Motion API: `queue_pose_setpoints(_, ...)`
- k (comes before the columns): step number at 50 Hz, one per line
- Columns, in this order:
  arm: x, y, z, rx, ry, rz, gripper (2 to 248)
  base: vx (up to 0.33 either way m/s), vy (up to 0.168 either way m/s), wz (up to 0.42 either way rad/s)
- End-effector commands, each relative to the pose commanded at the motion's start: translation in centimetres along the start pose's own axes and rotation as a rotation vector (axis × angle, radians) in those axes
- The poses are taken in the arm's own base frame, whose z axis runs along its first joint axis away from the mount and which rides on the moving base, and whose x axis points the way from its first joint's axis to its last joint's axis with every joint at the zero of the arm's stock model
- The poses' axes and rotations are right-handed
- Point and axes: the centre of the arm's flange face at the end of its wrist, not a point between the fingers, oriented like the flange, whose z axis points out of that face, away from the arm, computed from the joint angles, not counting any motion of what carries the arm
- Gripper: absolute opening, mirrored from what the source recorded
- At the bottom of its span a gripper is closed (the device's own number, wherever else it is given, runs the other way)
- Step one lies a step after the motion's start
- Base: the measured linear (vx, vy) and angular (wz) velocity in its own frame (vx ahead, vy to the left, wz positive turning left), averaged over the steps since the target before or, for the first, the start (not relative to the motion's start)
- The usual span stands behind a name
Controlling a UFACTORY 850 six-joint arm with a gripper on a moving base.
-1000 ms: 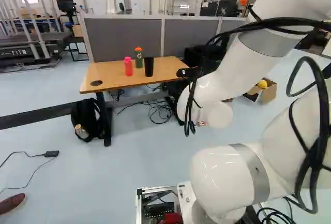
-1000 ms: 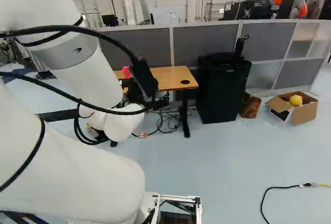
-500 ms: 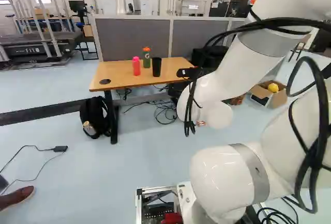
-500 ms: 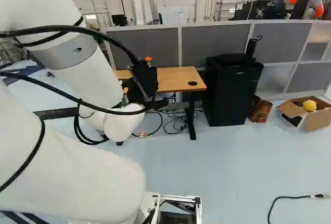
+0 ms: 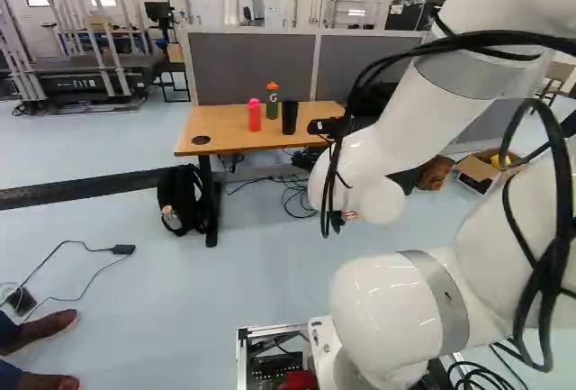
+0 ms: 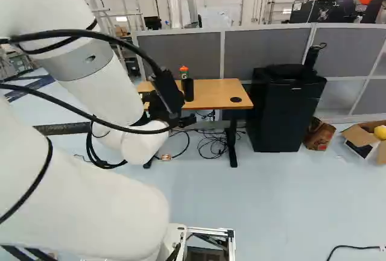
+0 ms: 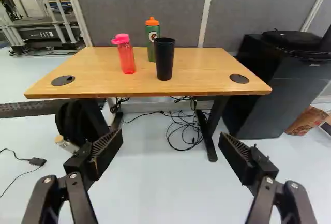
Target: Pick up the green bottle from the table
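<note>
My black gripper (image 6: 158, 105) shows in part beside the white wrist in the right base view. In the wrist view the gripper (image 7: 171, 141) stands wide open, nothing between its fingers, short of the wooden table (image 7: 201, 81). Upright toward the table's back is the green bottle (image 7: 151, 45) with an orange cap, also seen as the green bottle (image 5: 272, 105) in the left base view. A black cup (image 7: 165, 58) stands nearer the gripper and slightly overlaps it; a pink-red bottle (image 7: 126, 57) is on its other side, hidden in the right base view.
Grey partitions (image 5: 252, 68) rise behind the table. A black cabinet (image 6: 280, 113) stands beside it, with cardboard boxes (image 6: 318, 135) farther along. A black backpack (image 5: 182, 199) and cables (image 7: 185, 131) lie on the floor by the table legs.
The base has moved, apparently turning left: the whole scene has shifted rightward in both base views. The arm keeps its pose against its lowest joint.
</note>
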Motion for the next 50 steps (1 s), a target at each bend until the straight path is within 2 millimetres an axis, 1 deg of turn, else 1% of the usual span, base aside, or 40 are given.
queue_pose_setpoints(18, 0.00, 0.00, 0.00, 0.000, 0.000, 0.000, 247, 0.063, 0.023, 0.094)
queue_pose_setpoints(50, 0.00, 0.00, 0.00, 0.000, 0.000, 0.000, 247, 0.117, 0.004, 0.015)
